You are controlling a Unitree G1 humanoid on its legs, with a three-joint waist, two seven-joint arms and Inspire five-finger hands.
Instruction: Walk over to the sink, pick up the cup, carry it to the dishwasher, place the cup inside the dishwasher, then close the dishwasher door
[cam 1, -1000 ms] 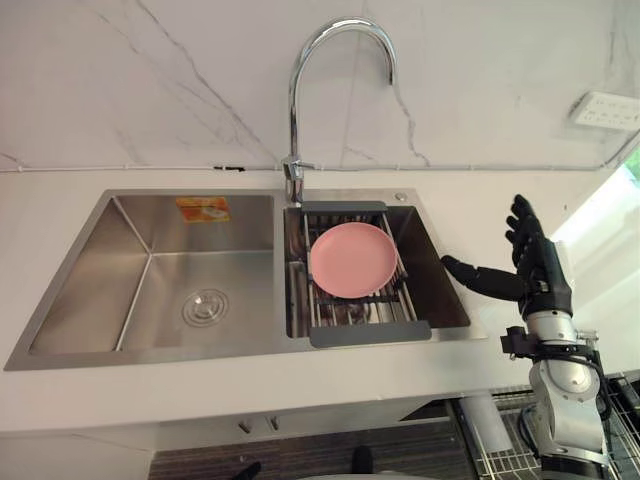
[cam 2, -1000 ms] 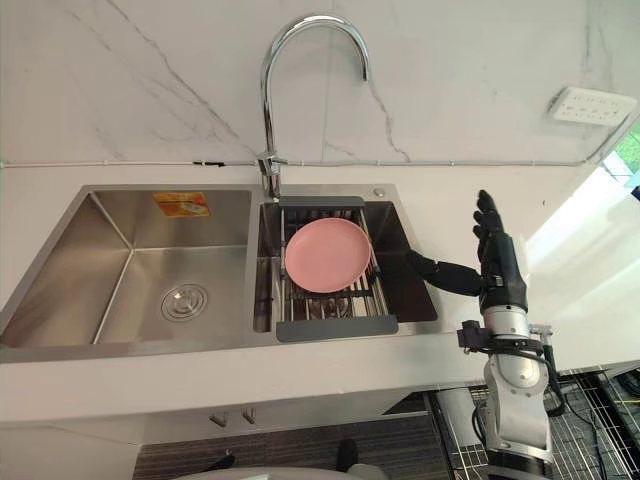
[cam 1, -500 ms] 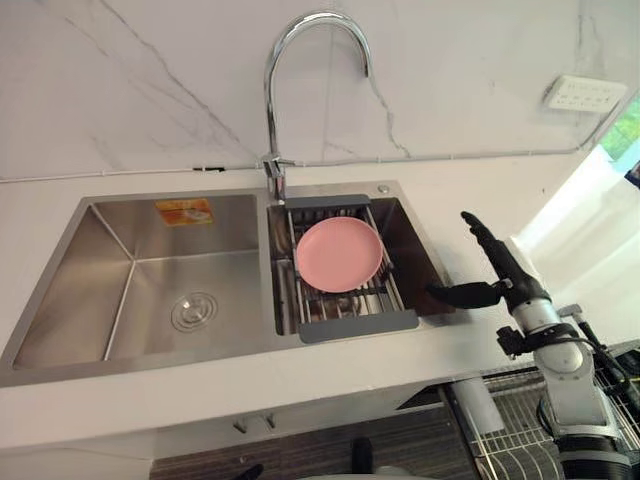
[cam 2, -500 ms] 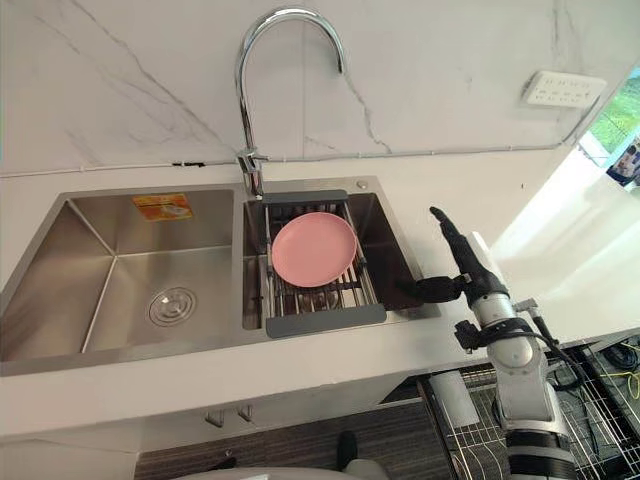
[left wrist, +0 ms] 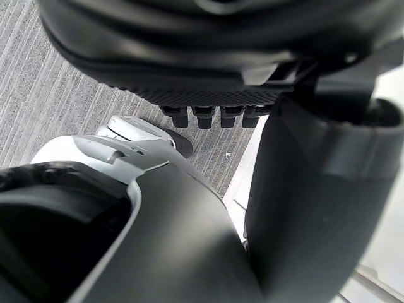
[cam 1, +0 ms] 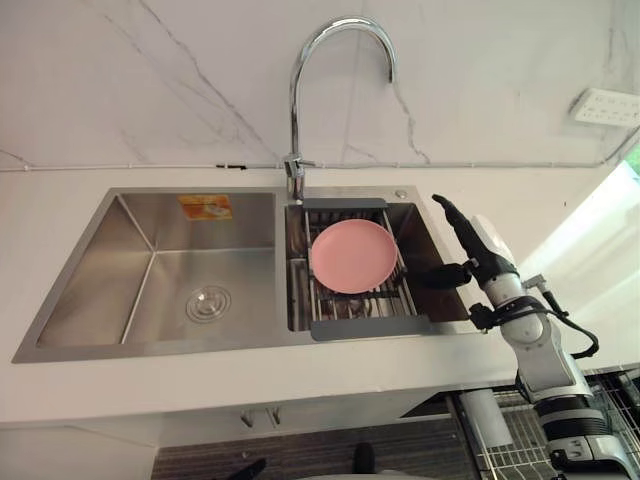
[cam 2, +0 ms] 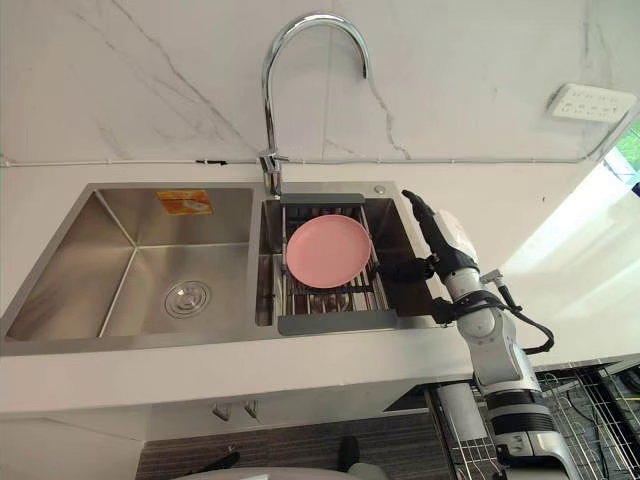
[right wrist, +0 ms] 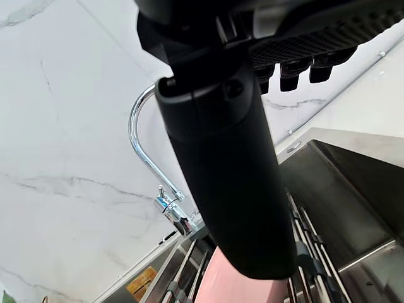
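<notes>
A pink plate (cam 1: 352, 255) rests on a grey-framed wire rack (cam 1: 370, 327) across the right basin of a steel double sink (cam 1: 150, 260). The plate and the bars hide what lies in the basin under the rack. My right hand (cam 1: 478, 250) hovers open over the right rim of that basin, with its fingers straight toward the back wall and its thumb (right wrist: 227, 177) toward the rack. It holds nothing. My left hand (left wrist: 208, 63) hangs low over the grey floor, open and holding nothing.
A tall curved tap (cam 1: 295, 100) rises behind the divider between the basins. White counter surrounds the sink, with a wall socket (cam 1: 608, 105) at the back right. A wire basket (cam 2: 600, 400) shows below the counter at the lower right.
My right hand has moved left from over the counter to the right basin's rim and has tipped forward. The whole picture shifted between frames, so the camera moved too.
</notes>
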